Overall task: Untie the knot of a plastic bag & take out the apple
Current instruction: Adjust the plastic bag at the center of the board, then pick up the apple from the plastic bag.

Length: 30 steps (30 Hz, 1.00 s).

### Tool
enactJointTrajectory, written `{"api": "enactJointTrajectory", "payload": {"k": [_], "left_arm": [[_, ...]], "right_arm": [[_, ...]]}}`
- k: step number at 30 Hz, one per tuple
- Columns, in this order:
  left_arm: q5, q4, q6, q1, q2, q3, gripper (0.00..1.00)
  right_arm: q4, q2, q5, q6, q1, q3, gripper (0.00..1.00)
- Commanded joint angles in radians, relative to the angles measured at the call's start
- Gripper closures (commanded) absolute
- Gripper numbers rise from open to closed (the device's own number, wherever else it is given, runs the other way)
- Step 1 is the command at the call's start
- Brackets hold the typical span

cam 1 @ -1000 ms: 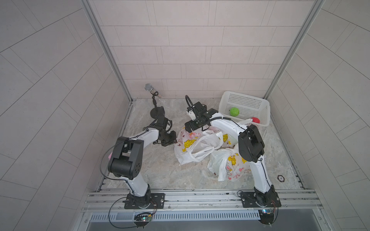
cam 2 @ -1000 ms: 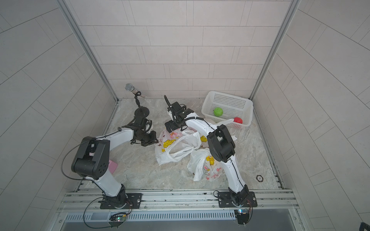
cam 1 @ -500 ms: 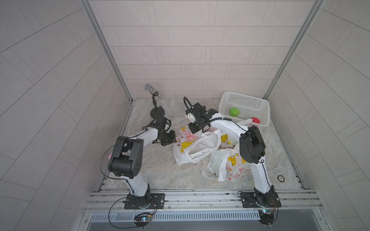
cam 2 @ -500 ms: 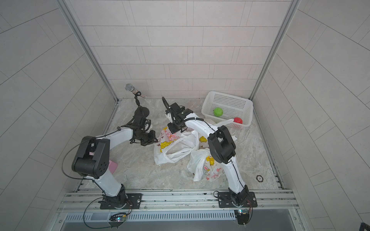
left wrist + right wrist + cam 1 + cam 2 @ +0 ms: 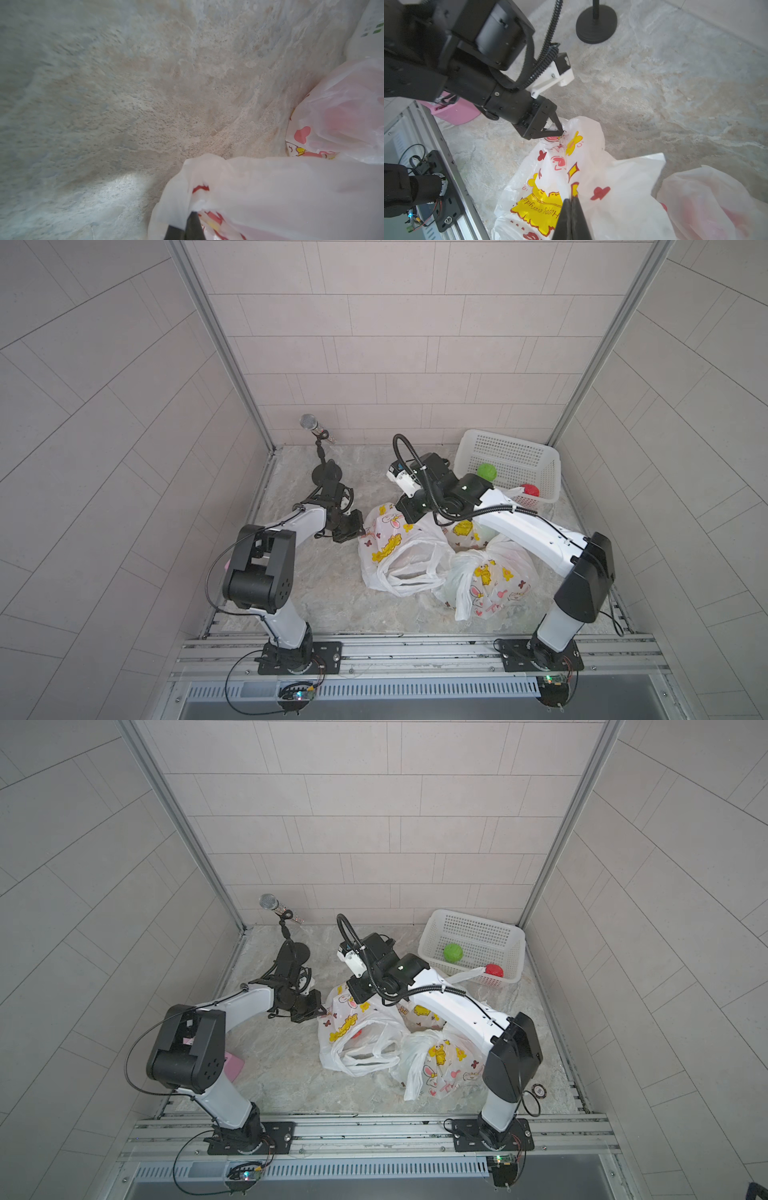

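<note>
Snapped right claw (image 5: 572, 200) shut on bag (image 5: 388, 549) at 12 o'clock, pinching 9 o'clock edge with left claw (image 5: 561, 132). Might rip if yanked hard.

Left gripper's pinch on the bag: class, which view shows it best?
Right wrist view: the left gripper appears side-on, tips shut on the plastic bag. Both top views show it small, from above; the left wrist view catches only its fingertips.

Pale grey tiled walls (image 5: 395, 344) enclose marbled stone-look bench (image 5: 332, 605) on three sides. Microphone stand (image 5: 322, 456) in rear corner; aluminium post (image 5: 221, 344) rises just beside it, second post (image 5: 606, 344) well apart from it along back wall. Metal rail (image 5: 415, 655) runs along bench edge opposite stand. Soft, even light; faint shadows.
</note>
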Motion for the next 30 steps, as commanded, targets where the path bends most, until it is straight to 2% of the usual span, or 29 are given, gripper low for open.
{"api": "enactJointTrajectory", "payload": {"k": [1,3,4,5,6,9,11,13,15,18,21,23,25,30], "left_arm": [[-0.002,-0.018,0.005,0.007,-0.025,0.017,0.98],[0.000,-0.015,0.004,0.006,-0.025,0.008,0.98],[0.000,-0.013,0.004,0.006,-0.024,0.002,0.98],[0.001,-0.012,0.002,0.006,-0.025,-0.004,0.98],[0.001,-0.010,0.002,0.006,-0.025,-0.009,0.98],[0.003,-0.005,-0.004,0.006,-0.025,-0.022,0.98],[0.005,-0.001,-0.004,0.006,-0.020,-0.023,0.98],[0.007,-0.002,-0.008,0.006,-0.014,-0.026,0.98],[0.009,0.000,-0.010,0.005,-0.012,-0.026,0.98],[0.013,0.000,-0.008,0.006,-0.008,-0.026,0.98],[0.012,-0.001,-0.008,0.007,-0.006,-0.028,0.98],[0.012,0.000,-0.008,0.004,-0.004,-0.029,0.98],[0.011,0.003,-0.007,0.006,-0.001,-0.029,0.98],[0.029,0.020,-0.016,0.004,0.014,-0.029,0.97]], "right_arm": [[0.075,0.003,0.033,0.034,-0.023,-0.073,1.00],[0.051,0.018,0.061,0.048,-0.032,-0.065,1.00],[0.034,0.018,0.081,0.046,-0.032,-0.055,0.95],[0.017,0.015,0.103,0.045,-0.032,-0.045,0.80],[-0.002,0.003,0.126,0.039,-0.030,-0.038,0.70],[-0.022,-0.088,0.236,0.003,-0.009,-0.061,0.50],[-0.003,-0.187,0.290,-0.028,0.024,-0.123,0.42],[0.042,-0.300,0.315,-0.055,0.070,-0.215,0.40],[0.101,-0.410,0.285,-0.080,0.137,-0.321,0.42],[0.212,-0.537,0.133,-0.075,0.234,-0.516,0.51],[0.314,-0.599,-0.005,-0.024,0.295,-0.683,0.67],[0.410,-0.604,-0.062,0.022,0.303,-0.780,0.68],[0.489,-0.569,-0.020,0.060,0.291,-0.846,0.66],[0.516,-0.403,0.045,0.113,0.180,-0.794,0.65]]}}
